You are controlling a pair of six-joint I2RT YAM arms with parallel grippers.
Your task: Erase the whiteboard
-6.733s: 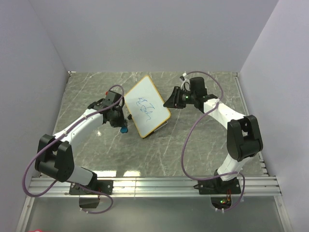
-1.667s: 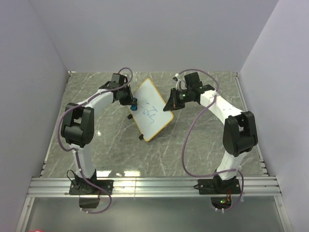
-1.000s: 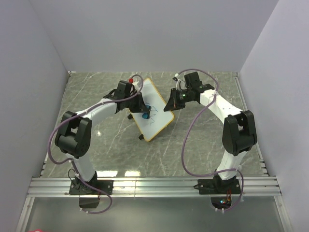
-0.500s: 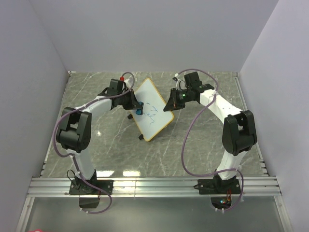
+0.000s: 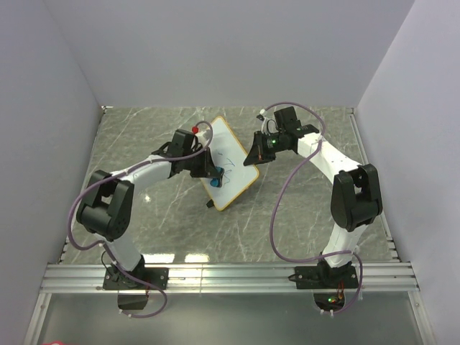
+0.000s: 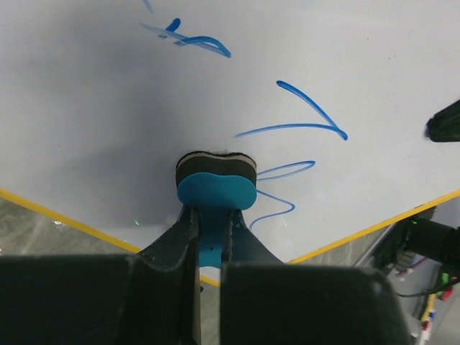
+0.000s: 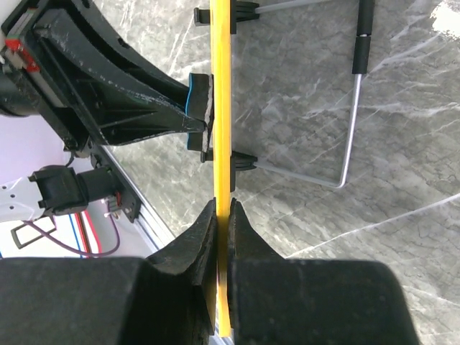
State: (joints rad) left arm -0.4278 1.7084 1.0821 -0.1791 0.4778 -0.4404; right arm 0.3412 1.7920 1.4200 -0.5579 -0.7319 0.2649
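Note:
The whiteboard (image 5: pixel 231 169) with a tan-yellow frame stands tilted mid-table; blue scribbles show on it in the left wrist view (image 6: pixel 309 115). My left gripper (image 5: pixel 212 171) is shut on a small blue eraser (image 6: pixel 215 188) whose felt pad presses against the board's white face (image 6: pixel 108 108). My right gripper (image 5: pixel 253 155) is shut on the board's yellow right edge (image 7: pixel 223 144), seen edge-on in the right wrist view, and holds it steady. The eraser (image 7: pixel 200 108) shows there pressed to the board's left side.
The board's wire stand (image 7: pixel 352 115) and black feet (image 7: pixel 241 162) rest on the grey marble table (image 5: pixel 302 208). White walls enclose the table on three sides. An aluminium rail (image 5: pixel 230 277) runs along the near edge.
My left gripper has wiped the eraser back and forth across the board, now lower and to the right than half a second ago. Some scribbles have thinned. The right gripper keeps its hold.

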